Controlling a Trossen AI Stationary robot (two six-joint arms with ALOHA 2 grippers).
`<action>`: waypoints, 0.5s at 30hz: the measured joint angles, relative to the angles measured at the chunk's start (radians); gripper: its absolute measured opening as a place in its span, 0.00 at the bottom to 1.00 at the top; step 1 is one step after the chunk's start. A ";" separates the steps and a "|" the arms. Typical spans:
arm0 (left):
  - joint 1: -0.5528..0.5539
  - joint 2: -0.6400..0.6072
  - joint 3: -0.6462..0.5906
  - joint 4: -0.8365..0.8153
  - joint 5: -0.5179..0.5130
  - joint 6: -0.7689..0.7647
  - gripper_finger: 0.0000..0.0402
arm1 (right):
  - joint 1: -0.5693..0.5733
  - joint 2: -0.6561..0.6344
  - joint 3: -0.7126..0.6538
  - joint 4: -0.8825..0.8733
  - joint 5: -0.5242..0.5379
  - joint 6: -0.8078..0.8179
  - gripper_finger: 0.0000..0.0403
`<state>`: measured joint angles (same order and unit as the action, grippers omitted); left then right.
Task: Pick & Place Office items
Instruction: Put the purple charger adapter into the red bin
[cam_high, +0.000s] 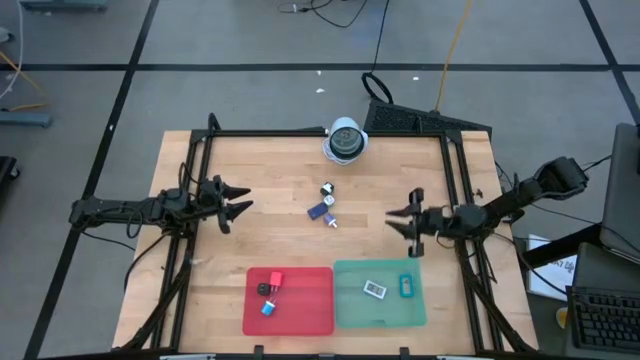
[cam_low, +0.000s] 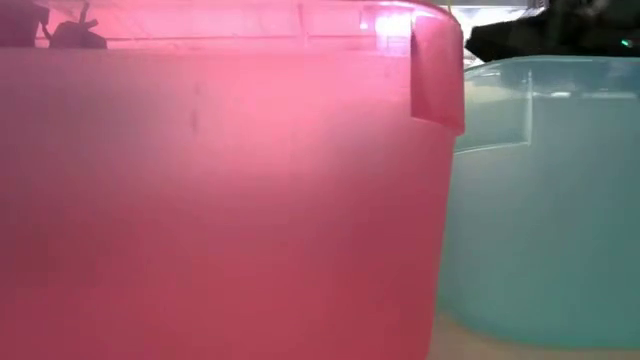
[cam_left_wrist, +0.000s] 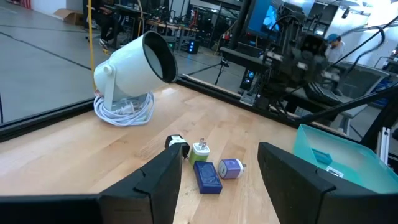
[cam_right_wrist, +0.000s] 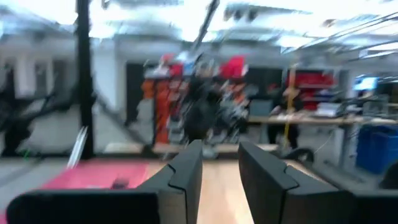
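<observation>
Several small office items lie loose mid-table: a black-and-white piece (cam_high: 327, 187), a blue piece (cam_high: 318, 210), a white-and-purple piece (cam_high: 330, 203) and a tiny one (cam_high: 331, 222). In the left wrist view they show as a black piece (cam_left_wrist: 177, 142), a white-green one (cam_left_wrist: 200, 149), a blue one (cam_left_wrist: 208, 176) and a purple one (cam_left_wrist: 231, 167). My left gripper (cam_high: 245, 200) (cam_left_wrist: 221, 151) hovers open to their left, pointing at them. My right gripper (cam_high: 390, 219) (cam_right_wrist: 221, 146) hovers open to their right. Neither holds anything.
The red tray (cam_high: 320, 318) holds red, black and blue pieces; the green tray (cam_high: 345, 310) beside it holds a white rectangle with a grey face (cam_high: 374, 289) and a teal piece (cam_high: 406, 287). A white domed lamp (cam_high: 346, 140) stands at the far edge. Both tray walls fill the low view.
</observation>
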<state>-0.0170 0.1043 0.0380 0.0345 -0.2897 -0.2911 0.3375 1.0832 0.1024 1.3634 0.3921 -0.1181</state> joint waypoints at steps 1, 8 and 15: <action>0.000 0.000 0.000 0.000 0.000 0.000 0.53 | -0.019 0.000 0.007 0.018 0.000 0.010 0.22; 0.000 0.000 0.000 0.000 0.000 -0.004 0.53 | -0.110 0.060 0.214 -0.361 0.003 0.070 0.19; 0.000 0.000 0.000 0.000 0.000 -0.008 0.53 | -0.195 0.305 0.564 -0.895 -0.002 0.253 0.44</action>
<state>-0.0170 0.1043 0.0380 0.0342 -0.2893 -0.2996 0.1422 1.3885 0.6661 0.4682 0.3900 0.1347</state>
